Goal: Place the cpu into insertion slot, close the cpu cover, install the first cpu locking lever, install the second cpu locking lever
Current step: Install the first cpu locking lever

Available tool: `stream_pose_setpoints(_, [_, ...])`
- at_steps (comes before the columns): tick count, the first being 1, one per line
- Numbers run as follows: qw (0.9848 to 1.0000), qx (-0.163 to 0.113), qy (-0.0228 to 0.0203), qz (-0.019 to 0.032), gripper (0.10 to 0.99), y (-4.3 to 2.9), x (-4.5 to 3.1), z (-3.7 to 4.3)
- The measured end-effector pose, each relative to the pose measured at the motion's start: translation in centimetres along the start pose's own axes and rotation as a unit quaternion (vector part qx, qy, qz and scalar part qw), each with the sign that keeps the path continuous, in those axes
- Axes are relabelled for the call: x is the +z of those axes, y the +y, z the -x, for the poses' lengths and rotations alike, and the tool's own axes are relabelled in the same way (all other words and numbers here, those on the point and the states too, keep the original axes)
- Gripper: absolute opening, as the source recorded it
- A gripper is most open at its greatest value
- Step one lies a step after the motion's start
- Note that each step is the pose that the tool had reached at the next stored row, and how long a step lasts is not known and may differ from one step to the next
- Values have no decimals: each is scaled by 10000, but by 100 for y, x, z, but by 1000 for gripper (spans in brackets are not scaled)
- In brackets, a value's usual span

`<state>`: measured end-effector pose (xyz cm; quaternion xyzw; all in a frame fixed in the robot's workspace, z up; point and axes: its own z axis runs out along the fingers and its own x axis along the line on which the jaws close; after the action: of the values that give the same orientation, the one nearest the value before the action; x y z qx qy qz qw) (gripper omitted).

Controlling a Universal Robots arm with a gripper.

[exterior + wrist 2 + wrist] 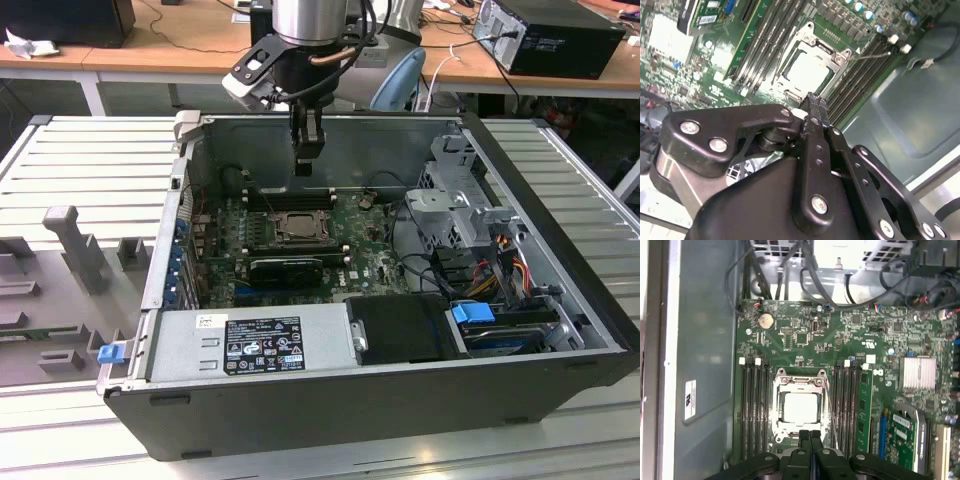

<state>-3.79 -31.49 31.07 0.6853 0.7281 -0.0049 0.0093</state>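
Okay, we're looking down into the open computer case (560,300), and the gripper (810,436) is hanging just over one edge of the insertion slot (781,372), its fingers pressed together with nothing between them. We're seeing the cpu (800,407) sitting inside the insertion slot, its pale top showing through the window of the cpu cover (776,410), which is lying flat over the slot's rim. So the placing and the closing are looking done to us. What we're watching is a thin wire running out from one corner of the insertion slot across the neighbouring memory slots (855,80). We're taking it for a cpu locking lever (870,55) that isn't tucked in, though we can't tell how the lever on the slot's other side is lying. In the exterior view the gripper (307,165) is floating clear above the insertion slot, touching nothing. We're judging this as lever work, with the closed fingers serving as a narrow pusher. To our eye, doing it well is coming down to meeting the wire near its free end, pressing it down and in toward the slot until it's sliding under its catch, and holding the fingertips off the cpu and the green circuit board (840,340) around the slot. A slip off that thin wire is the risk we're fearing.
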Motion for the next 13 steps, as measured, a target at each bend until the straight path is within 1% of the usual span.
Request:
stream_pose_setpoints(2, [9998,-185,1,4,106,0,1,0])
stream_pose_setpoints(4, [9986,-523,3,11,106,0,7,-1])
stream_pose_setpoints(5, [9977,-674,3,14,106,0,17,-1])
stream_pose_setpoints(10, [9963,-864,0,14,106,-1,57,-2])
stream_pose_setpoints(11, [9957,-928,0,14,106,-1,63,-2])
stream_pose_setpoints(13, [9937,-1124,1,18,106,0,65,-1])
